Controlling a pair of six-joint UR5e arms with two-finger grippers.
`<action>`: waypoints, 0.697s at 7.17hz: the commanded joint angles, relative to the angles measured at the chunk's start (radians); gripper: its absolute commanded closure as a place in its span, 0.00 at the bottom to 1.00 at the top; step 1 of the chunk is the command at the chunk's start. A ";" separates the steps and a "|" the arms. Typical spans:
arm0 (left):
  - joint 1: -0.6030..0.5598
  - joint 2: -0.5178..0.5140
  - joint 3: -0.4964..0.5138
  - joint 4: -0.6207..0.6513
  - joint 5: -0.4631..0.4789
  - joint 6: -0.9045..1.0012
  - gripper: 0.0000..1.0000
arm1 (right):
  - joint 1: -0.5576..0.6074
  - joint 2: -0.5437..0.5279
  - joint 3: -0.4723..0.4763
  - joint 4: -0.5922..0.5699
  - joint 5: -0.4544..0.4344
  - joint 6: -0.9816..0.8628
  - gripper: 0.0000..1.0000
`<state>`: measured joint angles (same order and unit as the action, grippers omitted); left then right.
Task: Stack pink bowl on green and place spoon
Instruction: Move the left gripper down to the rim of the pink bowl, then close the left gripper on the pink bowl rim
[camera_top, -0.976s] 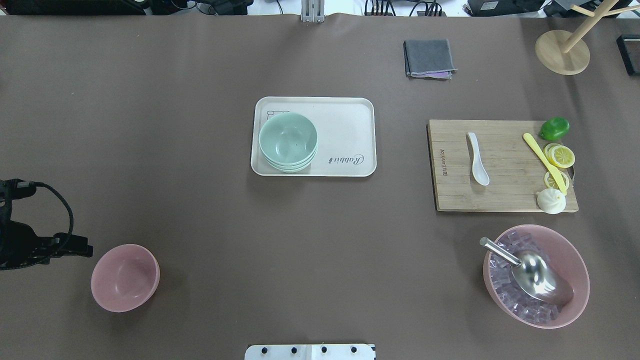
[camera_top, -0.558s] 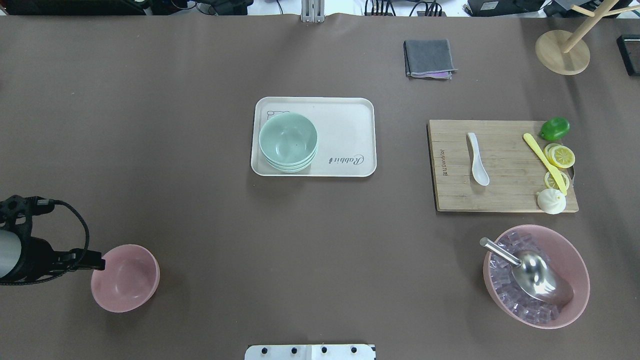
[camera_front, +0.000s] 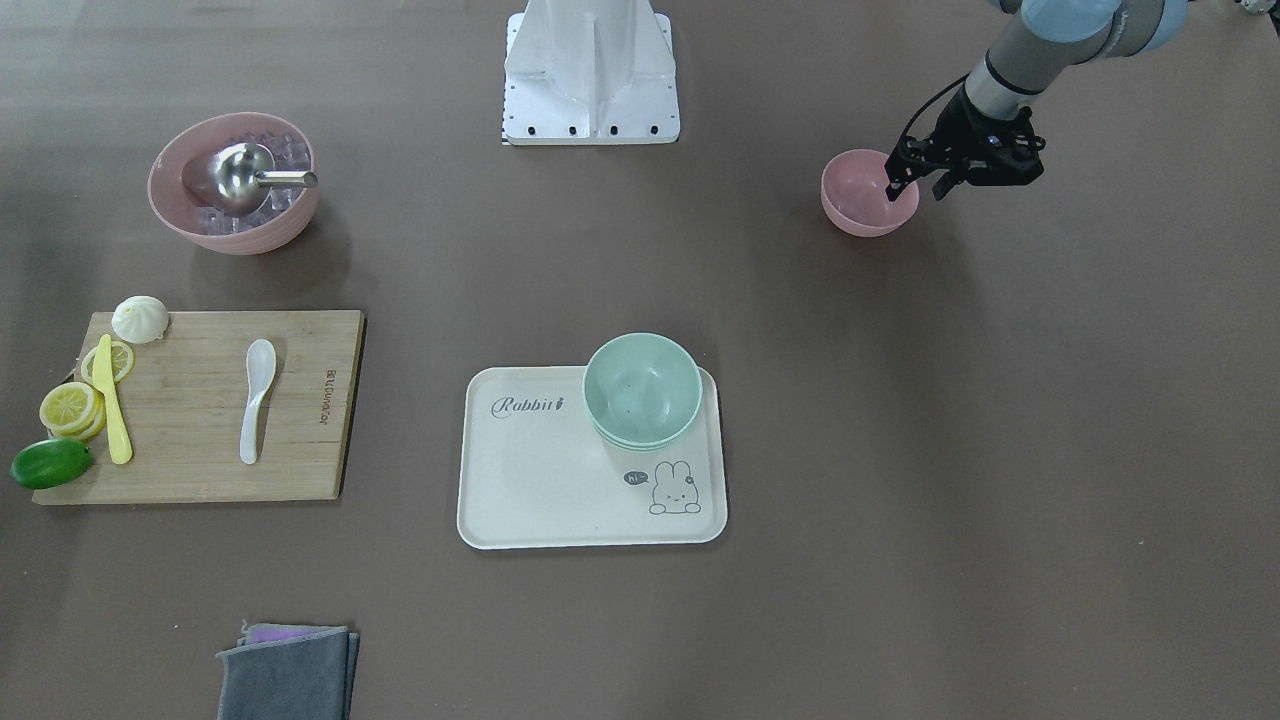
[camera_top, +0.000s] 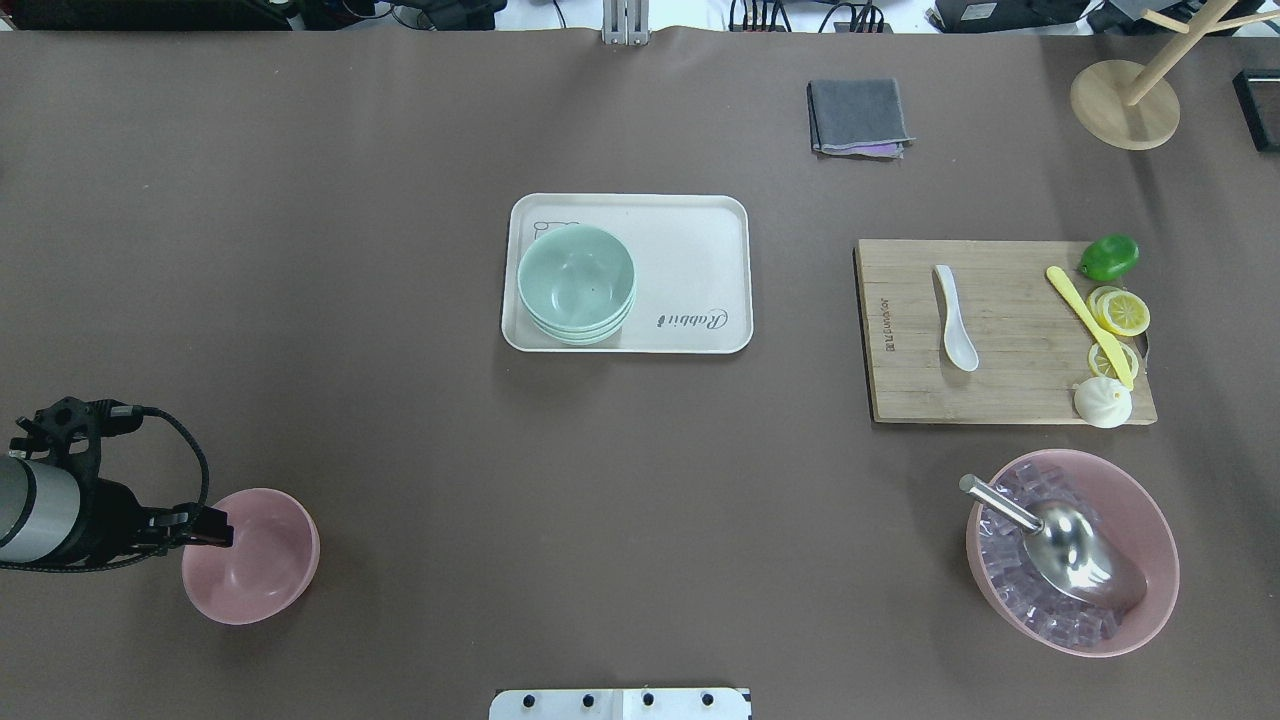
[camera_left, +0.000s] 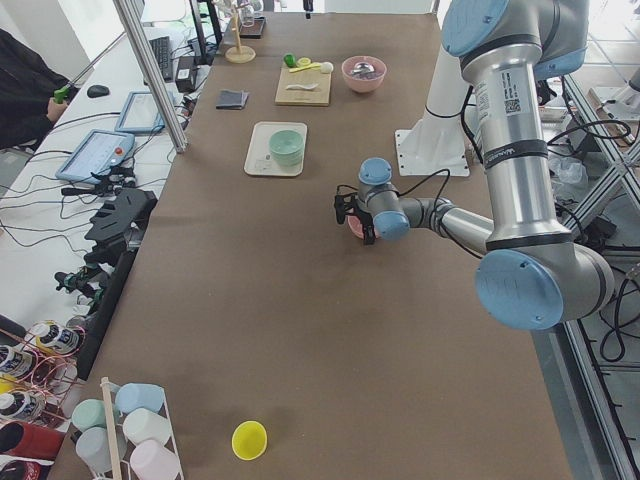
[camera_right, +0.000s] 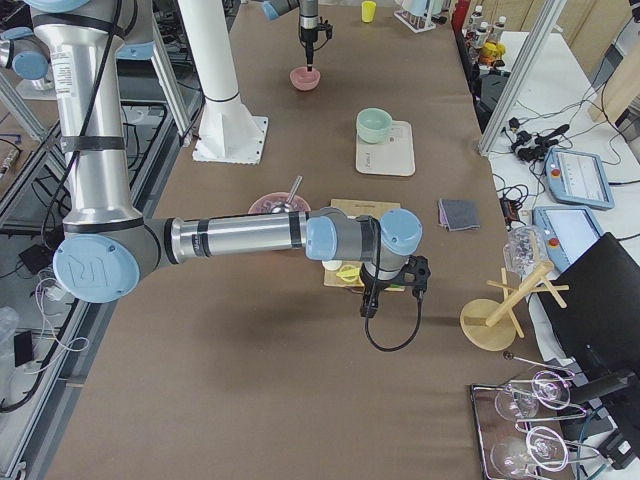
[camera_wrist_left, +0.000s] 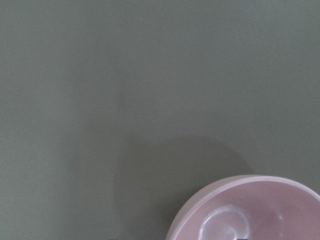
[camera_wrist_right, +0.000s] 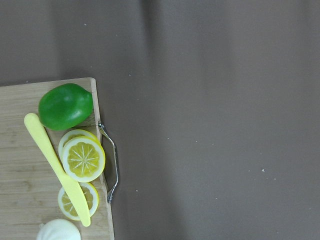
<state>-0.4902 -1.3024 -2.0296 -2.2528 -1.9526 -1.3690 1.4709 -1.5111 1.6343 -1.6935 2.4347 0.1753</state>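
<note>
The left gripper (camera_front: 914, 192) is open at the edge of the pink bowl (camera_front: 855, 203), one finger inside the rim, one outside. The green bowl (camera_front: 641, 388) sits well apart from it.

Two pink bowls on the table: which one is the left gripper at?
The small empty pink bowl, whose rim the left gripper straddles; the larger pink bowl holds ice cubes and a metal scoop.
</note>
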 joint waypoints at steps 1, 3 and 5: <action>0.022 -0.011 0.014 -0.008 0.001 -0.002 0.57 | -0.003 0.000 -0.001 0.000 0.000 0.001 0.00; 0.022 -0.011 0.019 -0.008 0.000 -0.001 0.66 | -0.003 0.000 -0.001 0.000 0.001 0.000 0.00; 0.021 0.000 0.017 -0.010 -0.006 0.001 1.00 | -0.003 0.000 0.001 0.000 0.001 0.000 0.00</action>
<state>-0.4684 -1.3083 -2.0119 -2.2615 -1.9548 -1.3697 1.4681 -1.5115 1.6338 -1.6935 2.4359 0.1749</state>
